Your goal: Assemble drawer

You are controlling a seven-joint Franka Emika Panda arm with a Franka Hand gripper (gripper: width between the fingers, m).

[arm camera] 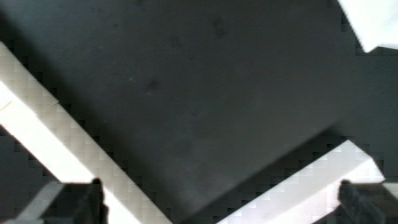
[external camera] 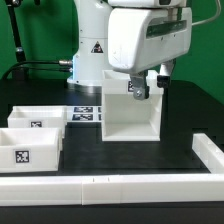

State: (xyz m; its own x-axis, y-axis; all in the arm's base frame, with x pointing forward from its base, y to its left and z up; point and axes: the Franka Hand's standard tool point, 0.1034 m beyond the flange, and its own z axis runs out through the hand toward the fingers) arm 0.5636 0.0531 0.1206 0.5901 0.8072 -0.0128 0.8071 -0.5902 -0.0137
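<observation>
The end effector (external camera: 138, 90), fingers apart and empty, hangs over the open table in front of the casing (external camera: 130, 120). The casing looks like light, stiff, slick plastic, best pinched across a thin wall. Beyond it, well aside on the worktop (external camera: 185, 110), sit the nearer tray (external camera: 40, 120) and the farther tray (external camera: 28, 152).

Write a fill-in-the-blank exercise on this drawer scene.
The trays lying outside the casing number ___. The tool is ___ and grips nothing. The table has a surface coloured ___.
Missing words: two; open; black.
</observation>
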